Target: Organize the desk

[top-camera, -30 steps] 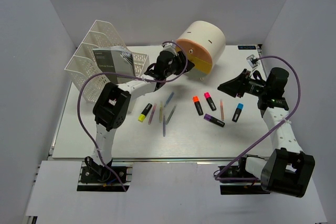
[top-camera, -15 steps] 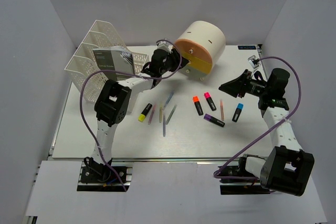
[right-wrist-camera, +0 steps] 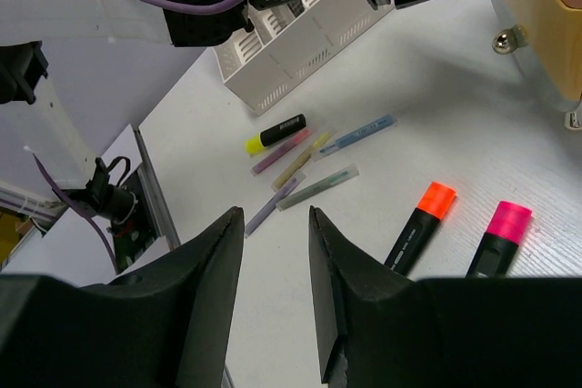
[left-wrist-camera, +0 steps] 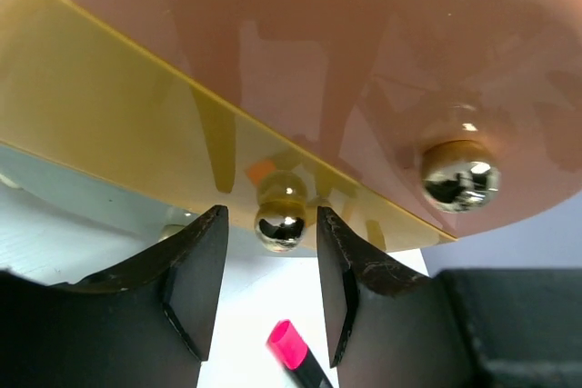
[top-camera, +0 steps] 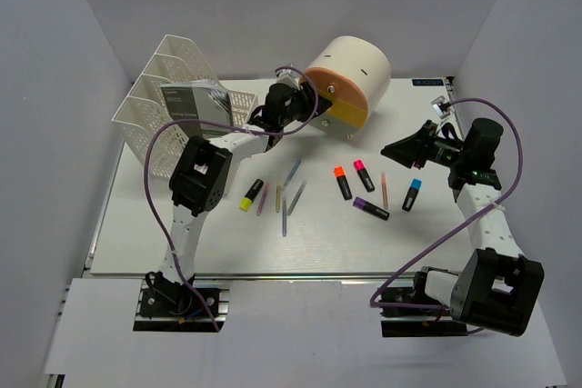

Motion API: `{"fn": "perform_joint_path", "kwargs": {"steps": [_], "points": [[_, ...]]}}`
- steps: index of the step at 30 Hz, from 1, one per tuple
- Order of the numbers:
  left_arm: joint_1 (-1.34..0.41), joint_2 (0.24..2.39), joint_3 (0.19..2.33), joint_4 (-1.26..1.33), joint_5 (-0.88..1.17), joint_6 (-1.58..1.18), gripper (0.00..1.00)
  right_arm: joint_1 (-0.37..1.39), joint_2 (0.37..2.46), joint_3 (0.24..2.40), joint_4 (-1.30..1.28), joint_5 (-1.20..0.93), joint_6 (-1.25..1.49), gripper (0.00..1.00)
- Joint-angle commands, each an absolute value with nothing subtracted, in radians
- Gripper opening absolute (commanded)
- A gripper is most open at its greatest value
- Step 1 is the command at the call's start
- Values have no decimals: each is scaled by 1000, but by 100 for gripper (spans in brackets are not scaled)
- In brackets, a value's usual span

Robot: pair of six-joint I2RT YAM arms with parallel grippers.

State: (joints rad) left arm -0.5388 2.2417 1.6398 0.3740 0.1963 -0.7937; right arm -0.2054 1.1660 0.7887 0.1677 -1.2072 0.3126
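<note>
The white desk (top-camera: 182, 233) carries scattered highlighters: yellow (top-camera: 251, 194), orange (top-camera: 342, 182), pink (top-camera: 363, 174), purple (top-camera: 370, 208) and blue (top-camera: 412, 194). Several thin pens (top-camera: 284, 197) lie among them. My left gripper (top-camera: 307, 104) is at the front of the cream drawer unit (top-camera: 348, 79). In the left wrist view it (left-wrist-camera: 272, 220) stands open, with the yellow drawer's metal knob (left-wrist-camera: 280, 224) between its fingertips and a gap on each side. My right gripper (top-camera: 393, 147) hovers open and empty above the desk's right part, and the right wrist view shows highlighters and pens on the desk beyond its fingers.
A white mesh file rack (top-camera: 173, 106) holding a grey booklet (top-camera: 193, 106) stands at the back left. The orange drawer has its own knob (left-wrist-camera: 459, 174). Grey walls close in the desk on three sides. A metal rail (top-camera: 273, 276) runs along the front edge.
My left arm has shifted slightly back and left against the drawer front, and its jaws have narrowed a little around the knob. The right arm has not moved.
</note>
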Motion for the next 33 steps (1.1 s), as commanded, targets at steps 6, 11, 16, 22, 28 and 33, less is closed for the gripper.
{"fn": "perform_joint_path", "kwargs": {"steps": [6, 11, 16, 22, 28, 33], "points": [[-540, 2252, 1674, 400, 215, -824, 52, -216, 1167, 787, 198, -1212, 299, 41], [-540, 2266, 1681, 419, 224, -853, 46, -221, 1166, 787, 196, -1213, 299, 41], [-540, 2269, 1675, 434, 236, -883, 38, -222, 1166, 788, 196, -1213, 299, 41], [-540, 2249, 1649, 442, 233, -893, 22, -224, 1166, 787, 198, -1212, 298, 41], [-540, 2198, 1609, 431, 227, -862, 17, -230, 1170, 782, 195, -1204, 290, 41], [-540, 2117, 1517, 416, 215, -807, 17, -232, 1178, 782, 180, -1187, 268, 42]]}}
